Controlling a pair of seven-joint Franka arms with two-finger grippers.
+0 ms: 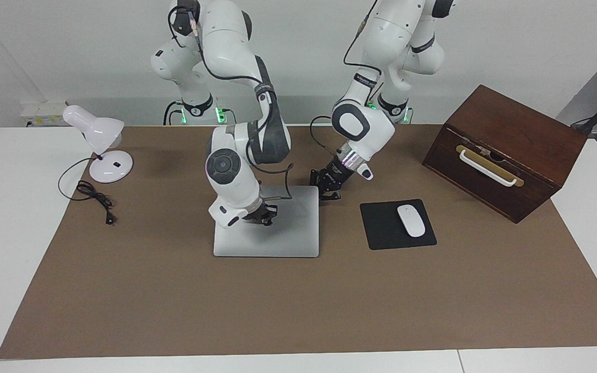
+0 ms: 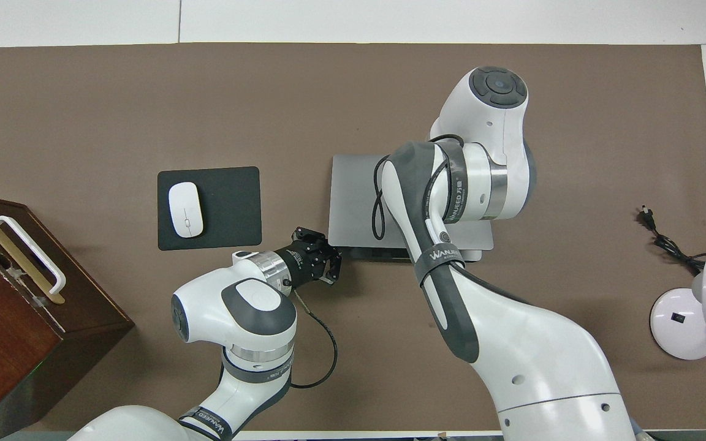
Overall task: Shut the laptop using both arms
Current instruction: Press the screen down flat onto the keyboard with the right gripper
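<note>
Laptop (image 1: 283, 233) (nearly shut) under right tool (image 1: 263, 217)

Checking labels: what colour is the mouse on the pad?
White mouse, on a black pad; clearest in the overhead view.

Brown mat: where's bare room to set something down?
The whole stretch of brown mat farther from the robots than the laptop and mouse pad is bare. So is the strip between lamp and laptop. It is crowded around both grippers, left gripper, right gripper, at the laptop.
</note>
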